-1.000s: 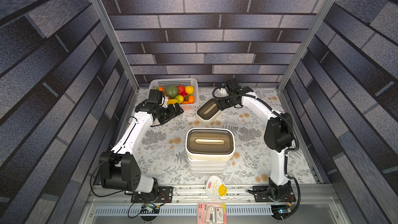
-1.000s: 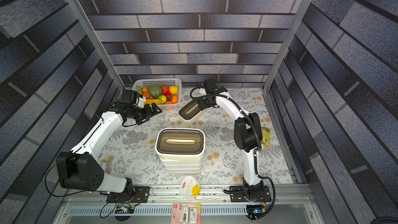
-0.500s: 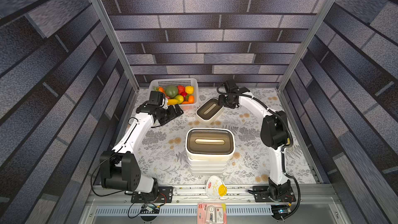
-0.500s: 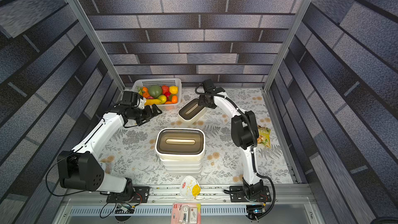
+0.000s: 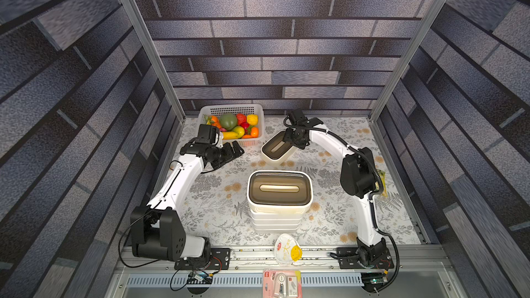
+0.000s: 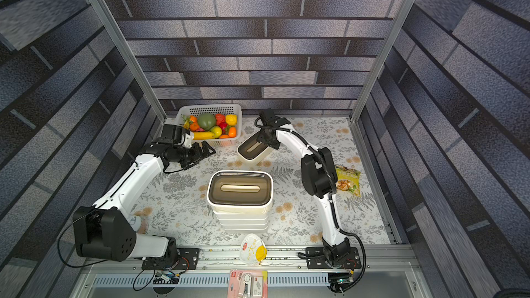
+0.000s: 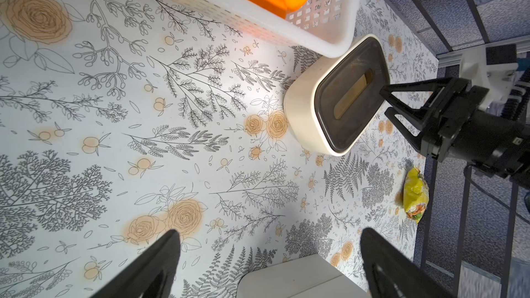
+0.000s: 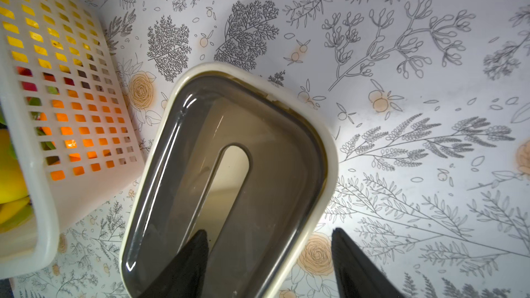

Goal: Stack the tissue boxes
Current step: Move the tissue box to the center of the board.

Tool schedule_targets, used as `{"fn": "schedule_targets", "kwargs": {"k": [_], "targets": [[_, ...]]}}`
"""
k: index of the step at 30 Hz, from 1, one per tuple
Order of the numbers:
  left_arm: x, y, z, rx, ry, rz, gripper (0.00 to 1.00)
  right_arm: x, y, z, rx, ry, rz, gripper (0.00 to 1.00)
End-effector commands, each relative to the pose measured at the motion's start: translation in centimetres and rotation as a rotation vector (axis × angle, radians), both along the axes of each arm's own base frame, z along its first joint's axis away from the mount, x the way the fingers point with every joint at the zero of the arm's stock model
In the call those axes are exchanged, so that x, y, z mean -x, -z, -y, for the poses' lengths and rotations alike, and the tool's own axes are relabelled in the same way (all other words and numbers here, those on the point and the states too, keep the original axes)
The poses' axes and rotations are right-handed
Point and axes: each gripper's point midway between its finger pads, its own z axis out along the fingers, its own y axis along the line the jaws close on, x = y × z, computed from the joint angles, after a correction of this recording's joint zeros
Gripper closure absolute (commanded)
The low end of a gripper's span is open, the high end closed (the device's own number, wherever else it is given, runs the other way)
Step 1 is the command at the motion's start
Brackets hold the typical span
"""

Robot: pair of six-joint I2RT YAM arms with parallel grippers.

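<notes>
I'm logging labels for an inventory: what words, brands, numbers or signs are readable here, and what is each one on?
No text is legible in any view.
pink blister pack: red label and small print, too small to read.
white and yellow packet: red marks, blurred.
yellow-green snack bag: printed lettering, blurred.
tissue boxes: no print visible.
fruit basket: no print visible.

Box: cream, with a dark slotted lid; is being shown slantwise across the middle.
Right gripper: the box's long wall is being straddled; one black finger is being held over the slot's end, the other outside the rim, above the cloth.
Grip: contact with the wall is not being shown clearly.
Basket: white, perforated, just beside the box; fruit is being glimpsed through its holes.
</notes>
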Motion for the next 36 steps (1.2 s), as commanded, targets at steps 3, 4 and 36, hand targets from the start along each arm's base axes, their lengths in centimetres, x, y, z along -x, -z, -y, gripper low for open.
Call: {"fn": "schedule_targets", "kwargs": {"k": [3,4,36], "targets": [[0.5,-0.1,0.0,0.013,0.014,0.018,0.00,0.1,1.2,0.6,0.050,0.063,-0.034,0.31],[0.5,-0.1,0.0,0.014,0.016,0.018,0.00,0.1,1.6,0.7,0.054,0.069,-0.039,0.31],[1.9,-0.6,-0.9,0.042,0.028,0.052,0.00,-1.4,4.3,5.8,0.241,0.155,-0.109,0.32]]}}
